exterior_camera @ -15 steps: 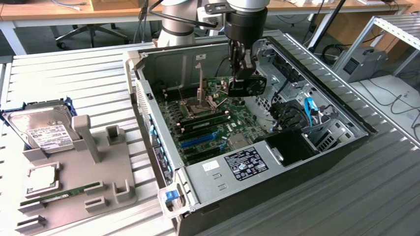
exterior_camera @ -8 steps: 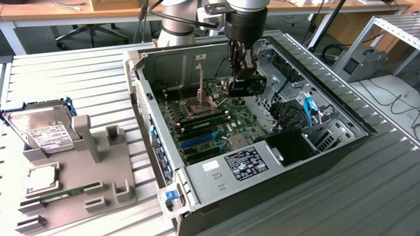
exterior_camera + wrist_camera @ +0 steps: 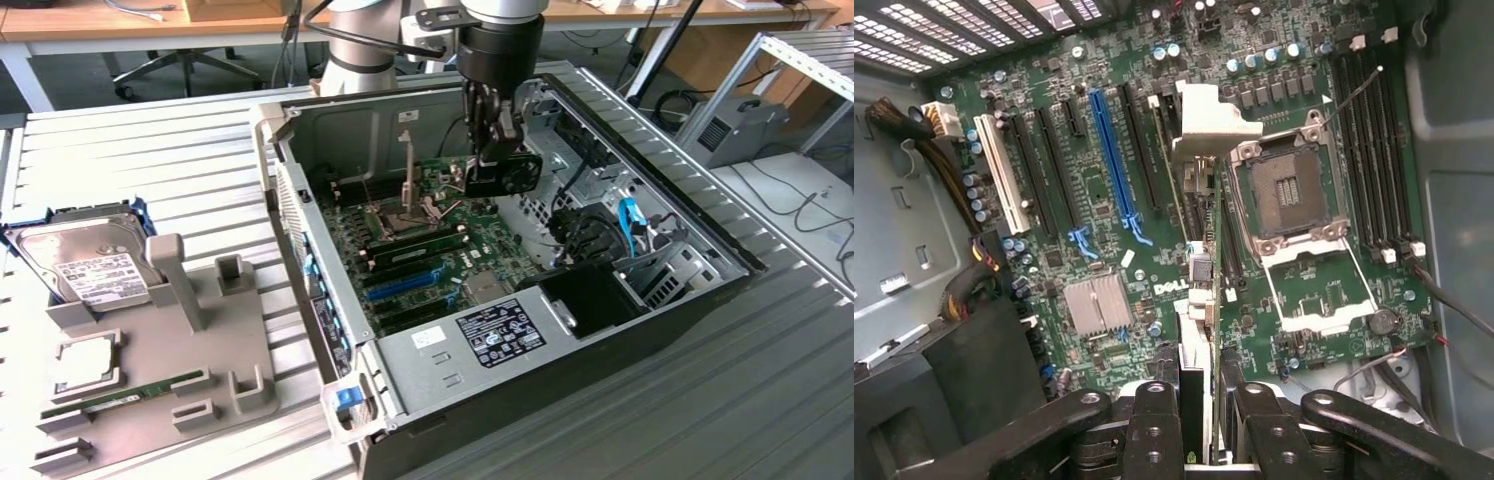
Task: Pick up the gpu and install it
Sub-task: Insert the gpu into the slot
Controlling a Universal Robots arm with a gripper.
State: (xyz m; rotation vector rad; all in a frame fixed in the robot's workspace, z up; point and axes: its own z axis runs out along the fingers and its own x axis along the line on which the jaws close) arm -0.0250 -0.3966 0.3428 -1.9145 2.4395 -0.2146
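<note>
Your gripper (image 3: 1199, 425) has its two black fingers squeezed onto the gpu (image 3: 1199, 300). In the wrist view you see the card edge-on: a thin green board with a shiny silver metal bracket at the far end, shaped like a bent flap. In the exterior view the card's round black fan (image 3: 507, 172) sits right under the gripper (image 3: 497, 135).

The gpu hangs in the air inside the computer case (image 3: 400, 370), above the motherboard (image 3: 1094, 210). You cannot tell if it touches the board yet. The motherboard is flat and green, dotted with tiny silver cans. Long black slots run across it, and one slot is bright blue (image 3: 1112, 150). A white slot (image 3: 1004, 175) sits off to one side. A small silver block with thin ridges (image 3: 1097, 303) is near the blue slot. The empty square socket (image 3: 1286, 190) has a silver metal frame.

The case is a grey metal box lying open on its side. At the exterior view's left, a grey tray (image 3: 147, 390) holds a shiny hard drive (image 3: 87, 265) with a white label and a thin green memory stick (image 3: 127, 393).
</note>
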